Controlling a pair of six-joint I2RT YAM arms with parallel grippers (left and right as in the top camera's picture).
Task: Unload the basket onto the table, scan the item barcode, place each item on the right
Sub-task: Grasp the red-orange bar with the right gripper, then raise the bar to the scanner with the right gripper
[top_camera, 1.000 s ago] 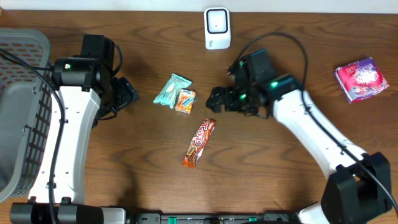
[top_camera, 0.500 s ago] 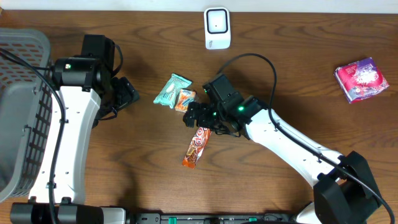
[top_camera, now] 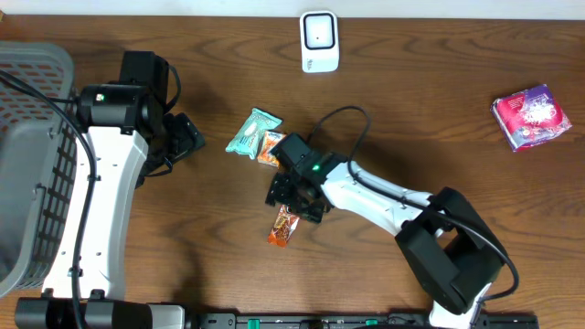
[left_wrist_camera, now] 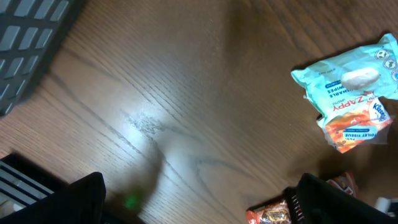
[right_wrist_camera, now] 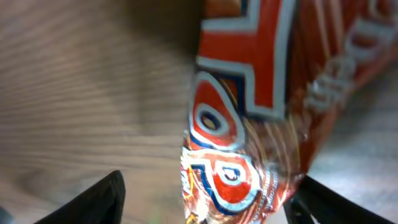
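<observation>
The item, an orange and red candy bar (top_camera: 284, 227), lies on the wooden table below centre. My right gripper (top_camera: 294, 196) is down over its upper end. In the right wrist view the wrapper (right_wrist_camera: 249, 124) sits between the two fingers. The left finger (right_wrist_camera: 93, 202) stands well off it and the right finger (right_wrist_camera: 323, 205) is close beside it, so the jaws are open around the bar. A white scanner (top_camera: 319, 41) stands at the table's far edge. My left gripper (top_camera: 187, 137) hangs open at the left, with bare wood between its fingers (left_wrist_camera: 81, 199).
A teal wipes packet (top_camera: 252, 131) and a small orange packet (top_camera: 272, 147) lie just left of and above the right gripper. A pink and red packet (top_camera: 531, 116) sits at the far right. A grey basket (top_camera: 32, 164) fills the left edge.
My right arm has swung left and down from beside the scanner onto the candy bar, and its jaws stand wide open around the wrapper. The left arm has stayed still.
</observation>
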